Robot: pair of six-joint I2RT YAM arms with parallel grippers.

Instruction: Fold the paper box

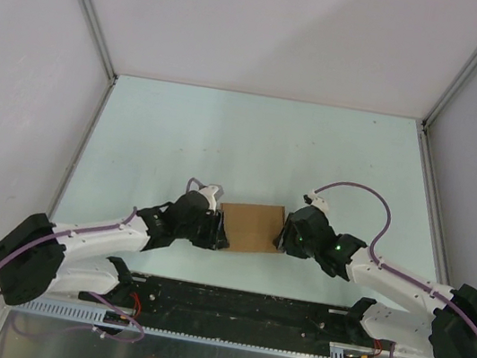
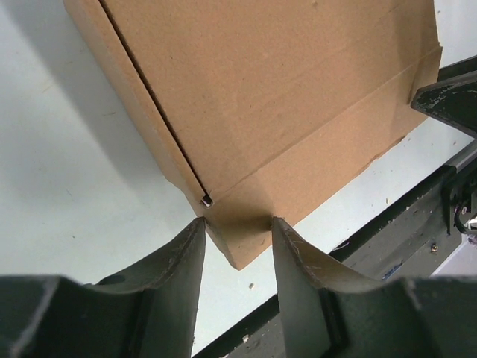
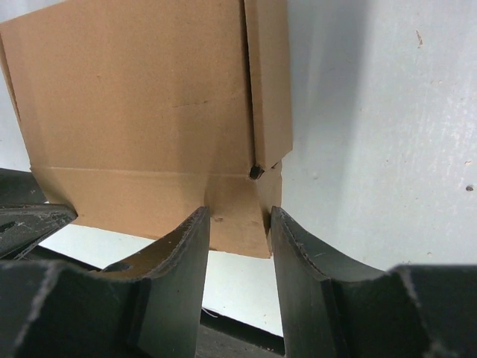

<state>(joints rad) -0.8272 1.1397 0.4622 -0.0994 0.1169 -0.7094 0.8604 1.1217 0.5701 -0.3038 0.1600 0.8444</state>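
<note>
The paper box (image 1: 252, 227) is a small brown carton held just above the pale table (image 1: 254, 136), between my two arms. My left gripper (image 1: 219, 231) is at its left end. In the left wrist view the jaws (image 2: 238, 221) close on the near lower corner of the box (image 2: 283, 112), both fingertips touching cardboard. My right gripper (image 1: 282, 236) is at the right end. Its jaws (image 3: 240, 212) pinch the box (image 3: 141, 112) at the lower corner, below a side flap seam. Each wrist view shows a dark piece of the other gripper at its edge.
A black base plate (image 1: 236, 310) runs along the near table edge in front of the box. Grey enclosure walls and metal rails (image 1: 88, 10) bound the table on the left, right and far sides. Tiny brown crumbs (image 2: 251, 284) lie on the table near the plate.
</note>
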